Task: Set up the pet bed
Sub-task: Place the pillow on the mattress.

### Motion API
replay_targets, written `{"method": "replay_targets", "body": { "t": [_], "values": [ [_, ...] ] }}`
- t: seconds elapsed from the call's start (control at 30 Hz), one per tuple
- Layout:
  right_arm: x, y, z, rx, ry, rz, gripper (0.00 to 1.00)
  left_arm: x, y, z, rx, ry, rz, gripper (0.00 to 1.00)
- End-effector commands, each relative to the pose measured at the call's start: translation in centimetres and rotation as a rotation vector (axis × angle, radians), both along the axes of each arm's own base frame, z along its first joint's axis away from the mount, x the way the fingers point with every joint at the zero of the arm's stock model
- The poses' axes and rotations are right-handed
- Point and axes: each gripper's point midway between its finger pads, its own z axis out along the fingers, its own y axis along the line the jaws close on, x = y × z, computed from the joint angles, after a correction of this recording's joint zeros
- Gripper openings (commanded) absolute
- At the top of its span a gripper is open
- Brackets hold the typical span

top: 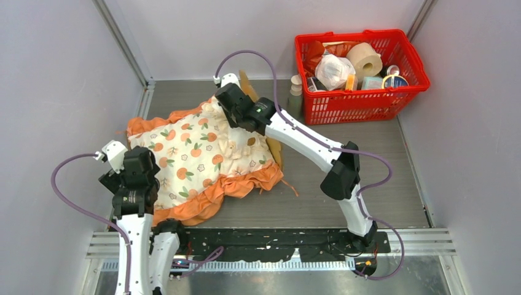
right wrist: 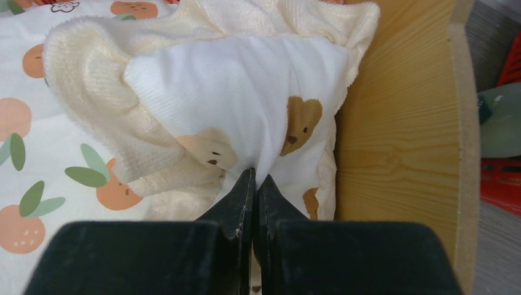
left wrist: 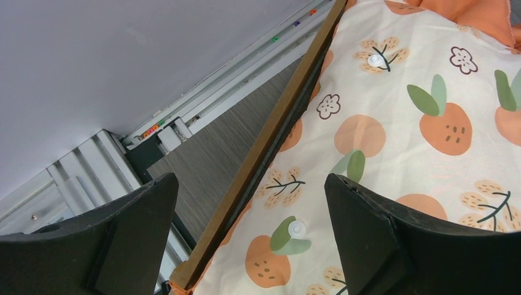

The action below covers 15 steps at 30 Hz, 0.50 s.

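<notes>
Pale grey walls around a dark wood-grain bench (top: pixel 344 196), red basket (top: pixel 359 101) at the far right corner. Pet bed (right wrist: pixel 399 123) left of centre on the bench, mostly hidden under an orange-print cushion (top: pixel 190 153) with orange ruffles; side rail and wavy headboard showing. Left jaws wide apart, holding nothing, straddling the side rail at the cushion's near-left edge. Right jaws pressed together, pinching a small bear-print blanket (right wrist: pixel 246 80) just beside the headboard.
</notes>
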Motion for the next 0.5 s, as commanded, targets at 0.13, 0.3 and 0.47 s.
{"method": "replay_targets", "body": {
  "t": [0.13, 0.3, 0.47],
  "values": [
    [1.0, -3.2, 2.6, -0.124, -0.074, -0.074, 0.05, 1.5, -0.3, 1.4, -0.019, -0.081, -0.021, 0.94],
    [0.3, -3.4, 5.2, -0.096, -0.085, -0.047, 0.05, 2.0, -0.8, 1.4, -0.042, -0.094, -0.042, 0.92],
    [0.6, -3.1, 3.7, -0.144, -0.067, -0.024, 0.05, 2.2, -0.9, 1.1, -0.049, -0.076, -0.051, 0.92]
  ]
}}
